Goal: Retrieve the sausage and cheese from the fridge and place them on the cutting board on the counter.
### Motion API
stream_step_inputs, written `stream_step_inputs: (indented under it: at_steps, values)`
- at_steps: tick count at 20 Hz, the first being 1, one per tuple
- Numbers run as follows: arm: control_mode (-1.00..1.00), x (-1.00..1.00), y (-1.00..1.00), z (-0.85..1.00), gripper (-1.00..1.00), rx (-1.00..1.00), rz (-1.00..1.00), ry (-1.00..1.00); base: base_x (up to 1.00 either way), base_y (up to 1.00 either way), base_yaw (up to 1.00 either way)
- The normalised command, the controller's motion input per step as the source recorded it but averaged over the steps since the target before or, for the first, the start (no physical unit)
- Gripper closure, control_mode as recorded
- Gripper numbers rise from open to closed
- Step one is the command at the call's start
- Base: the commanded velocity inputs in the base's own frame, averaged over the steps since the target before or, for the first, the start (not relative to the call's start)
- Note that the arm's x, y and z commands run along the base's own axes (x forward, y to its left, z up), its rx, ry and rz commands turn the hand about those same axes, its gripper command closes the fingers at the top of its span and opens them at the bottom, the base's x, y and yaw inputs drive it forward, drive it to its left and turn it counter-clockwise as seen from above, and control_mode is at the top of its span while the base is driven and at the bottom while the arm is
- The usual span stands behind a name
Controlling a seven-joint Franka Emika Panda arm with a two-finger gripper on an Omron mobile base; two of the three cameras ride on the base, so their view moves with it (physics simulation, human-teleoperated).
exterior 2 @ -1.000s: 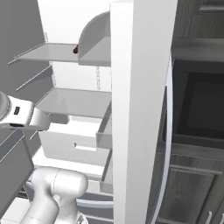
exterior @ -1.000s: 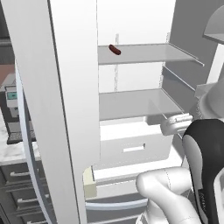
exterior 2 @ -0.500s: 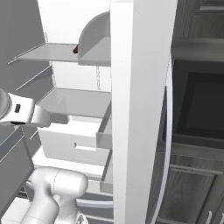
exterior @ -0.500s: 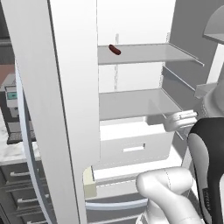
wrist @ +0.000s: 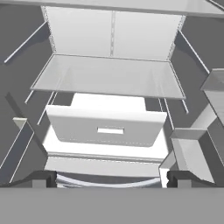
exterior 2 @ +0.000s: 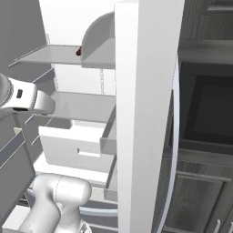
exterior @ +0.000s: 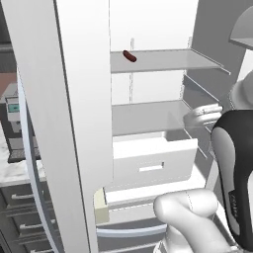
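While the fridge (exterior: 74, 123) stands open, the gripper has risen over the last second: jaws wide and empty, it now faces the lower shelf (wrist: 109, 78), the sausage (exterior: 129, 56) untouched on the upper shelf, so retrieval hasn't begun.

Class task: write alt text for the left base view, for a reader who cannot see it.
An open fridge with a dark sausage on its upper shelf. Below are a bare shelf and a white drawer, with the robot's white arm rising at lower right.
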Motion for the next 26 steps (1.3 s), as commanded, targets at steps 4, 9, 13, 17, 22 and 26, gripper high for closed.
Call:
stream_step_inputs:
  at_steps: [4, 9, 13, 17, 22, 26]
  values:
    - [-1.00, 0.17, 0.00, 0.34, -1.00, 0.00, 0.00, -0.07, 0.00, 0.00, 0.00]
    - [-1.00, 0.43, 0.00, 0.02, -1.00, 0.00, 0.00, -0.18, 0.00, 0.00, 0.00]
    - [-1.00, 0.43, 0.00, 0.09, -1.00, 0.00, 0.01, -0.23, 0.00, 0.00, 0.00]
    - [-1.00, 0.37, 0.00, 0.36, -1.00, 0.00, 0.00, -0.15, 0.00, 0.00, 0.00]
    - [-1.00, 0.46, 0.08, 0.40, -1.00, 0.00, 0.00, 0.00, 0.00, 0.00, 0.00]
    - [-1.00, 0.50, 0.06, 0.39, -1.00, 0.00, 0.00, 0.02, 0.00, 0.00, 0.00]
